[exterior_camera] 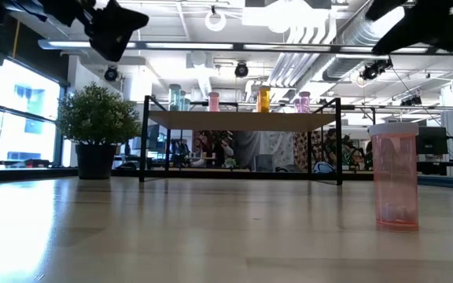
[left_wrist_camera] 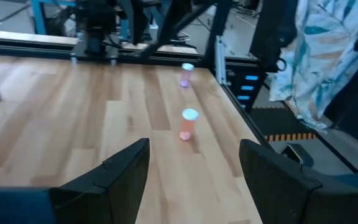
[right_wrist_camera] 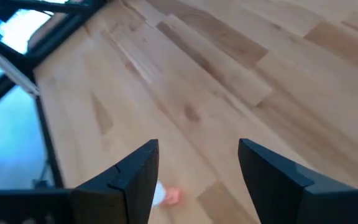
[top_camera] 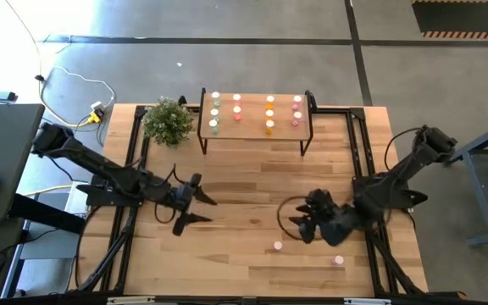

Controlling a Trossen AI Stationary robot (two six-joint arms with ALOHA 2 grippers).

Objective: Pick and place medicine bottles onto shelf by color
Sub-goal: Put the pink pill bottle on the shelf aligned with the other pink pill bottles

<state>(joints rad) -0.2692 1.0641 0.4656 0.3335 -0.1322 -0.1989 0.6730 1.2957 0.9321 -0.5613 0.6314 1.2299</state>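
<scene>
The shelf (top_camera: pixel 255 127) stands at the table's far edge. Several medicine bottles stand upright on its top in rows of green (top_camera: pixel 214 113), pink (top_camera: pixel 236 108), orange (top_camera: pixel 269 114) and magenta (top_camera: pixel 296 111). Two more bottles stand on their bases on the table near the front right: a pink one (top_camera: pixel 278 246) and a magenta one (top_camera: pixel 339 260). My right gripper (top_camera: pixel 305 227) hovers open just beyond the pink bottle (right_wrist_camera: pixel 166 196), touching nothing. My left gripper (top_camera: pixel 197 210) hangs open over the table's left half, facing both bottles (left_wrist_camera: pixel 188 124) from a distance.
A green potted plant (top_camera: pixel 168 121) stands left of the shelf at the far edge. Black frame rails (top_camera: pixel 358 161) run along the table's left and right sides. In the low view the pink bottle (exterior_camera: pixel 395 177) stands close in front, with the shelf (exterior_camera: pixel 242 119) behind it.
</scene>
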